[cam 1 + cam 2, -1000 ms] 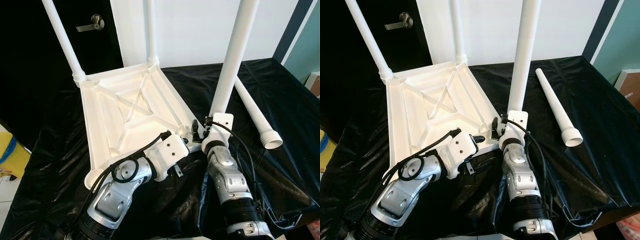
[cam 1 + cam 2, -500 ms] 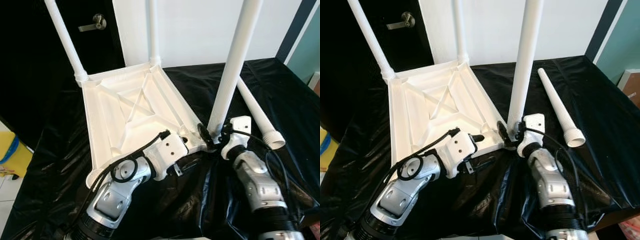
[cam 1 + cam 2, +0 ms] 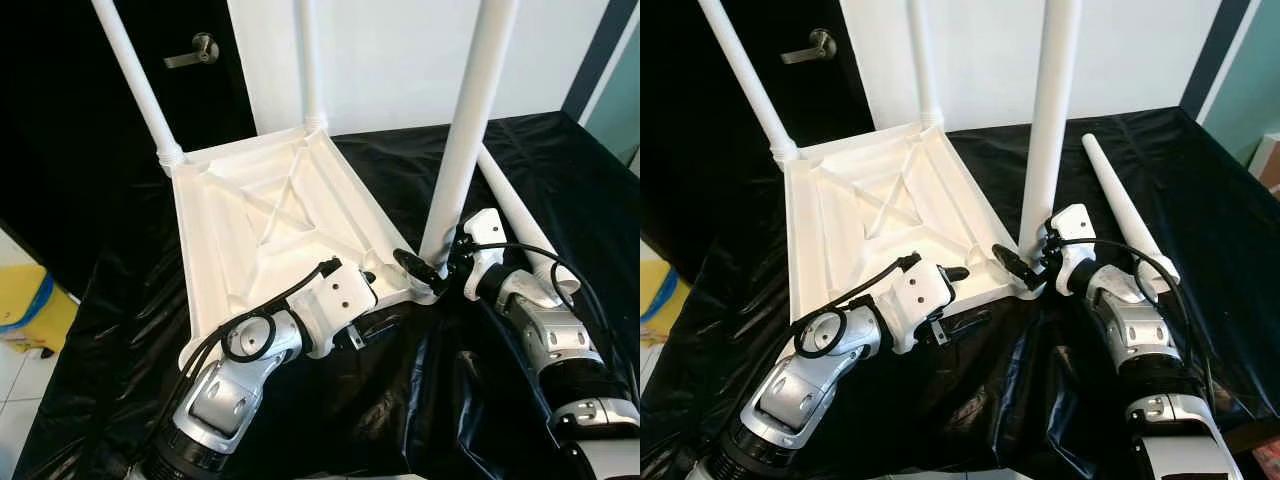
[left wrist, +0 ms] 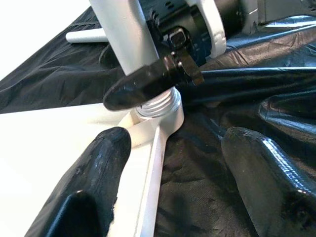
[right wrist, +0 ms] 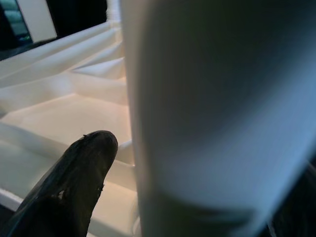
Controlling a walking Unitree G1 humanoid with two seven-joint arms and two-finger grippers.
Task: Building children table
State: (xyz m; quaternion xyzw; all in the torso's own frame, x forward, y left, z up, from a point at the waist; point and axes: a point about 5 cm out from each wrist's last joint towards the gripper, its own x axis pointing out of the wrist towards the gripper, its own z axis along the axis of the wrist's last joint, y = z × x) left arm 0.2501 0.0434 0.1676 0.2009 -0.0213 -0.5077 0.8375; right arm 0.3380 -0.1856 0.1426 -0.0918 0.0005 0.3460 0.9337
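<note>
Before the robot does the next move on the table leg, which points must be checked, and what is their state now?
1. Near leg seated upright in its corner socket: ok.
2. Right claw closed on that leg's base: cannot tell; one finger lies against it.
3. Left claw steadies the tabletop edge: ok, open, straddling the rim.
4. Two far legs fitted: ok.
5. Fourth leg fitted: not ok, it lies loose on the black sheet.
</note>
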